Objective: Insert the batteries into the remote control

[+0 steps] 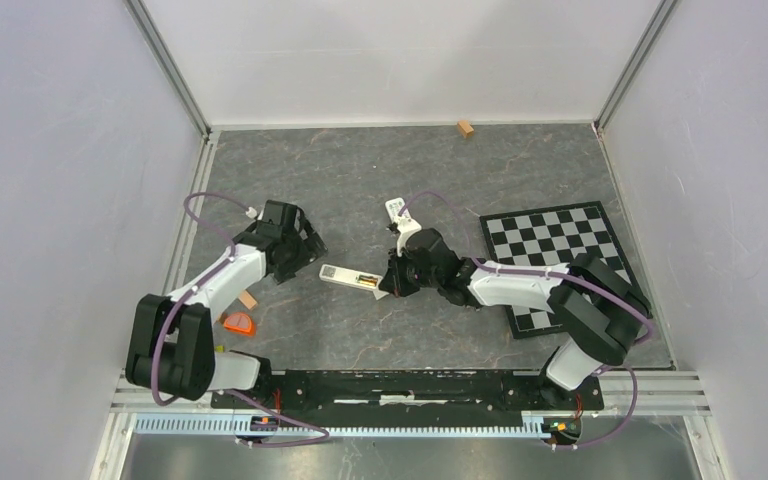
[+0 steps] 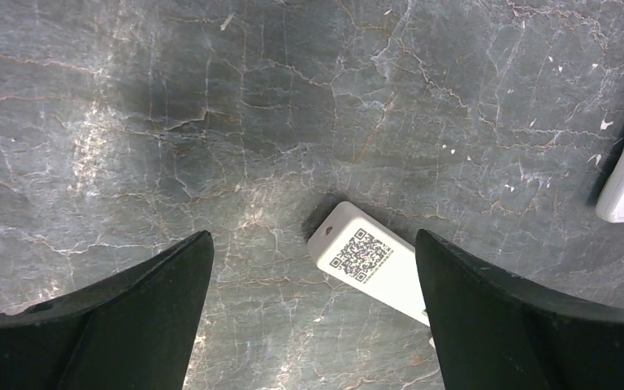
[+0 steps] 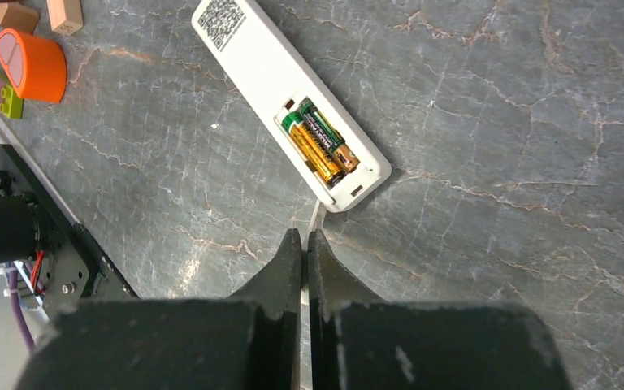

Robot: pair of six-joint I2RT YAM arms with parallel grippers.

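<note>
White and slim, the remote control (image 1: 350, 277) lies back-up mid-table on the grey marbled table (image 1: 380, 170), its open bay holding the batteries (image 3: 318, 140) side by side. A second remote (image 1: 396, 208) lies at its 1 o'clock, a checkered board (image 1: 550, 240) at 3 o'clock, and pale walls stand on three sides. The right gripper (image 3: 305, 244), its arm reaching low from 4 o'clock, sits at the bay end pinched on a thin white strip (image 3: 315, 218), while the left gripper (image 2: 313, 244) hovers at 10 o'clock above the QR-code end, jaws spread wide.
</note>
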